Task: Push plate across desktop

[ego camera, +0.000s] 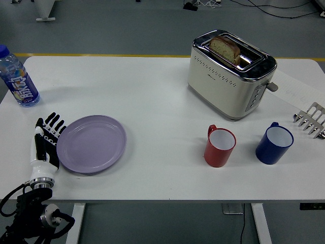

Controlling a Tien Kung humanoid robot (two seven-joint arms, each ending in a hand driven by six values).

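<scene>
**Flat hand set against the plate's left rim for a sideways push**

The lilac plate (92, 144) lies flat on the white table (152, 96) in its near-left part, empty, with bare tabletop to its right. The left hand (46, 141) stands on edge just at the plate's left rim, fingers (53, 122) straight and pointing away from the robot, the palm side turned toward the plate. It grips nothing: the fingers are extended rather than curled, and the hand appears to touch the rim, though the exact contact is hard to make out. That pose suits a push, since a broad flat surface against the rim would slide the plate to the right without lifting it. The right hand is not in view.

Farther right, near the front edge, stand a red mug (220, 147) and a blue mug (274, 143), well apart from the plate but roughly in the line of a long push. Behind them a cream toaster (231, 73) holds a slice of bread (225, 49). A metal rack (311, 120) shows at the right edge.

A water bottle (18, 77) with a blue cap stands at the far left; its blue label carries print too small to read. A small mark on the toaster's side is likewise illegible.
</scene>
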